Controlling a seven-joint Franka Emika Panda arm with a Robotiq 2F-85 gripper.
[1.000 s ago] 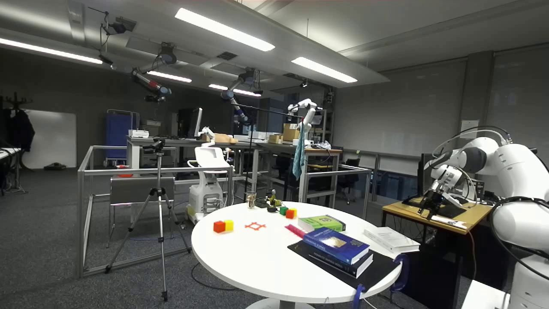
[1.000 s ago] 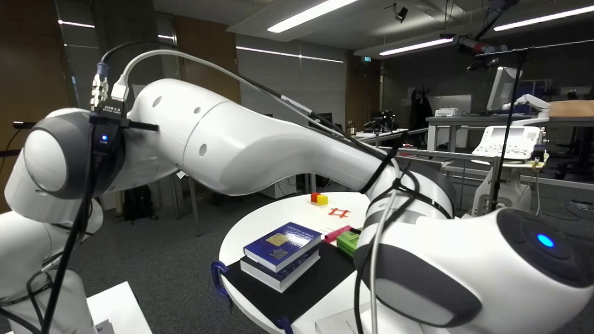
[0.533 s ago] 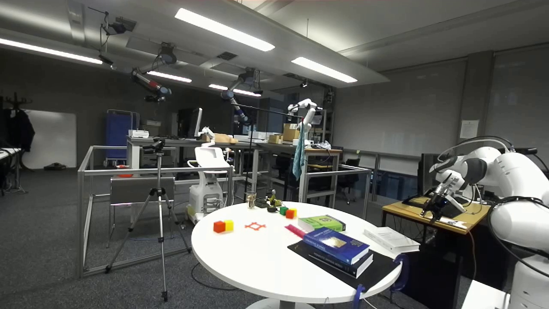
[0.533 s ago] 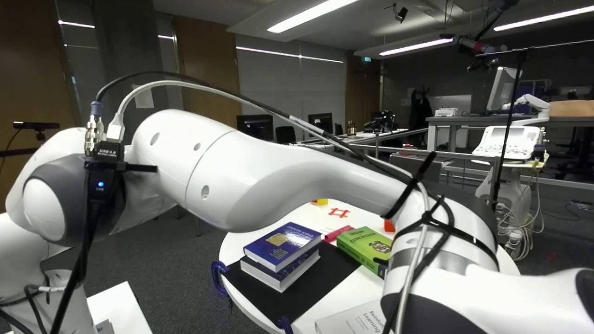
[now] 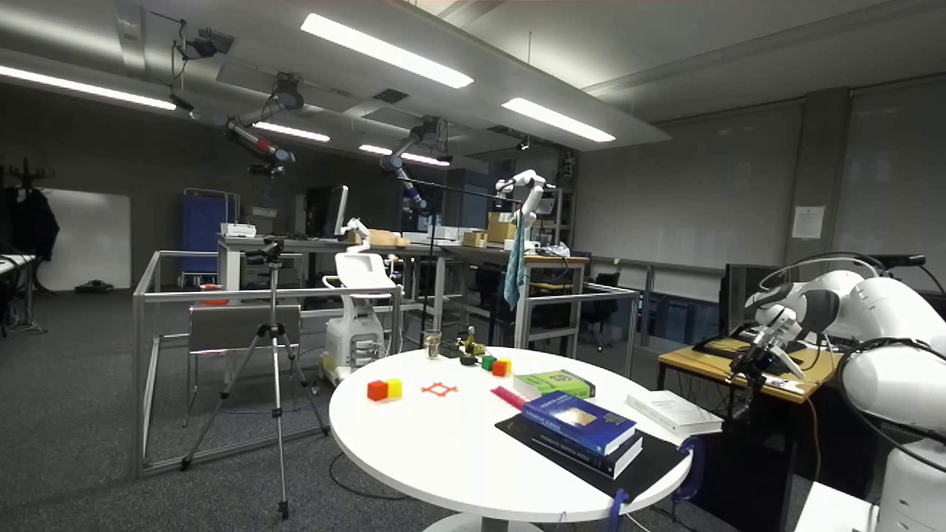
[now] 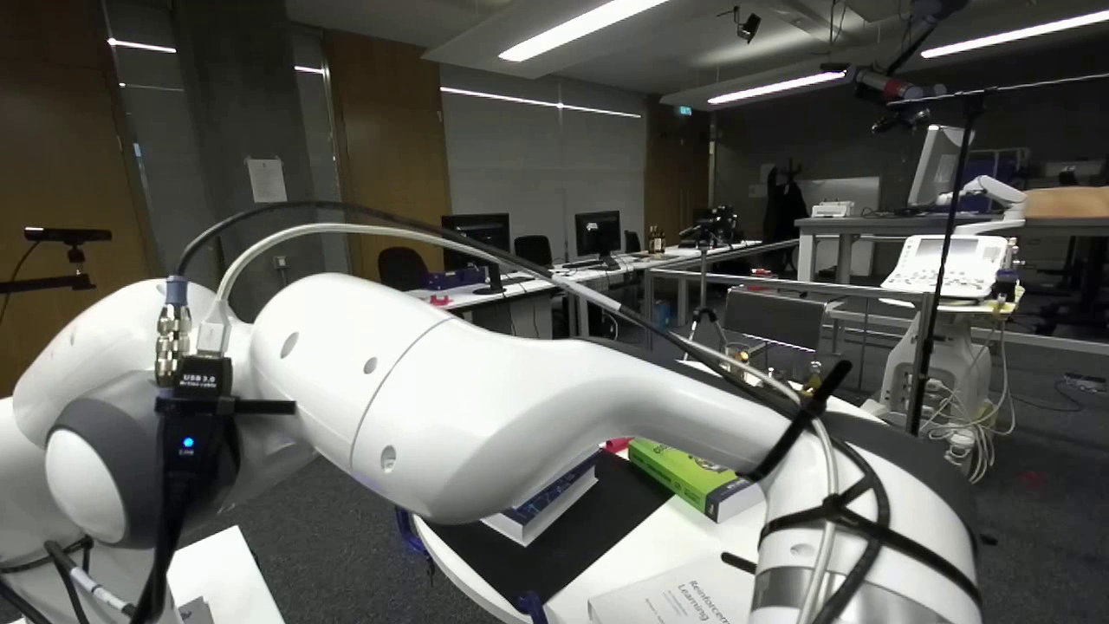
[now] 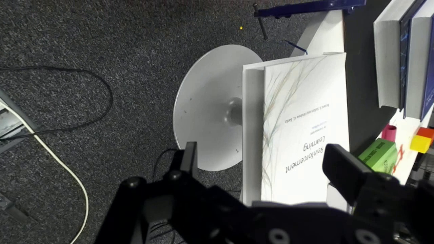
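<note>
A round white table point(image 5: 436, 458) on gray carpet point(image 5: 74, 414); on it, a red cube point(image 5: 378, 391) and a yellow cube point(image 5: 395, 388) side by side, an orange-red hash-shaped frame point(image 5: 429, 389) near them; toward the far edge, a clear glass point(image 5: 433, 346); a pink tube point(image 5: 508, 397), a green book point(image 5: 554, 383), and a blue book point(image 5: 580, 420) lying on a dark book point(image 5: 580, 453) atop a black mat point(image 5: 654, 467); past the table, a tripod point(image 5: 276, 331), metal railing point(image 5: 170, 297), white equipment cart point(image 5: 355, 336) and hanging teal cloth point(image 5: 515, 262).

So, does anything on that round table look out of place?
Yes: the white book juts past the edge of the round table, with the floor showing beside it in the wrist view. That overhang looks odd, perhaps precarious.
</note>
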